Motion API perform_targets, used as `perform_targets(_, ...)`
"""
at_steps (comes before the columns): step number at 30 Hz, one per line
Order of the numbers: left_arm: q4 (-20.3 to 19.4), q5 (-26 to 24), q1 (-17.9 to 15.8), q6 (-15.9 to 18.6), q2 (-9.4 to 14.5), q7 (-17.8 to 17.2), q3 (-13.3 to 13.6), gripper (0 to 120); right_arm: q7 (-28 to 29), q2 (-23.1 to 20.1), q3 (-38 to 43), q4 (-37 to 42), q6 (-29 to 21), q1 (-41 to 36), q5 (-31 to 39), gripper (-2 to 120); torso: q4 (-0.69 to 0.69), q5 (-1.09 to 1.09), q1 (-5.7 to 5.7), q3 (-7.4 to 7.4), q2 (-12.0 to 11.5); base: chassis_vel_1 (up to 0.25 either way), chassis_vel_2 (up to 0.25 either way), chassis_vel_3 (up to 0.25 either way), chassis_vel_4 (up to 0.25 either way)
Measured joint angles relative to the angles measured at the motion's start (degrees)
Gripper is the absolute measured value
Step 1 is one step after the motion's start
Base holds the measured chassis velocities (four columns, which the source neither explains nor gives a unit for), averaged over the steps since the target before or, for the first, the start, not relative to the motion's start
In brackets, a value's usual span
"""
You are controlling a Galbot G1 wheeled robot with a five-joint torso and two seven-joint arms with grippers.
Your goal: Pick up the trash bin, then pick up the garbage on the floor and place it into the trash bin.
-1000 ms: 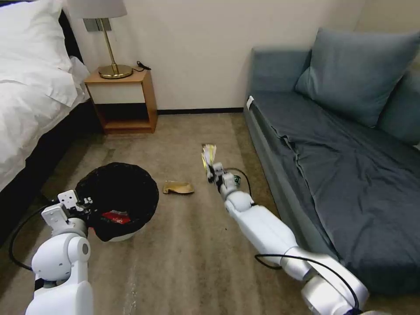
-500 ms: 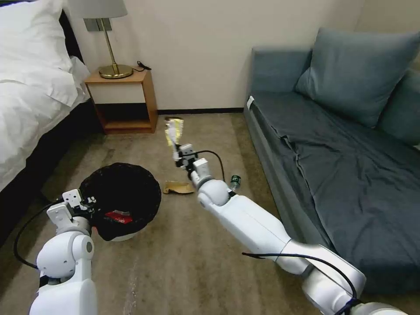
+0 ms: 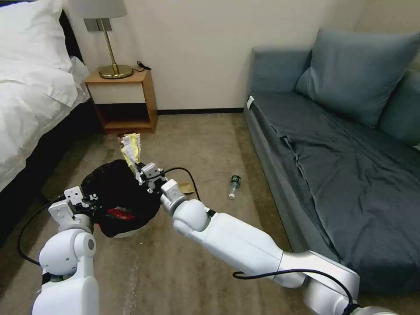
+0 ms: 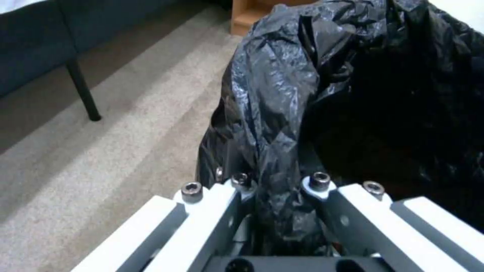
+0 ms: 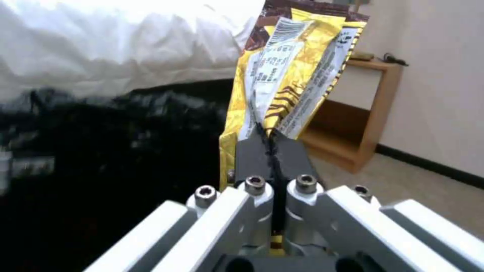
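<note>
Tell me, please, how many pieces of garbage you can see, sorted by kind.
Gold wrapper, in the right gripper: 1
Red-and-white packet, in the trash bin: 1
Clear bottle, on the floor: 1
Tan cardboard scrap, on the floor: 1
Total: 4

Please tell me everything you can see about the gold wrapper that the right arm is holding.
The gold wrapper is a long, crinkled packet of glossy foil-like material, yellow-gold with white printed panels, a barcode, and dark brown stripes. It stands upright, pinched at its lower end by the shut right gripper; its upper end fans out free. In the head view it is above the far rim of the trash bin, which the left gripper holds by the bag liner.
</note>
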Motion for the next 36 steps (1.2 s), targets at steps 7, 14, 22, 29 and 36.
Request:
perform_targets(7, -0.5, 0.5, 0.3, 0.1, -0.5, -0.1, 0.2, 4, -0.3, -0.3, -1.4, -1.0, 0.9, -1.7, -1.4, 0, 0.00, 0.00, 0.00, 0.00, 0.0, 0.000, 0.000, 0.000, 0.000)
perform_targets(14, -0.8, 0.7, 0.1, 0.2, -0.5, -0.2, 0.3, 4, -0.4, -0.6, -1.7, -1.5, 1.0, -3.7, -2.9, 15, 0.00, 0.00, 0.00, 0.00, 0.0, 0.000, 0.000, 0.000, 0.000)
perform_targets(22, -0.5, 0.8, -0.1, 0.2, -0.3, -0.1, 0.3, 4, -0.7, -1.0, -1.3, -1.0, 1.0, -4.0, -3.0, 41, 0.00, 0.00, 0.00, 0.00, 0.0, 0.000, 0.000, 0.000, 0.000)
perform_targets(29, -0.3, 0.8, -0.2, 0.2, 0.1, 0.0, 0.2, 4, -0.7, -2.3, 0.7, 1.0, 1.1, -4.4, -3.8, 68, 0.00, 0.00, 0.00, 0.00, 0.0, 0.000, 0.000, 0.000, 0.000)
perform_targets(36, 0.3, 0.5, -0.2, 0.2, 0.4, 0.2, -0.1, 4, -0.5, -4.4, 5.1, 4.1, 1.0, -5.3, -4.1, 91, 0.00, 0.01, 0.00, 0.00, 0.0, 0.000, 0.000, 0.000, 0.000)
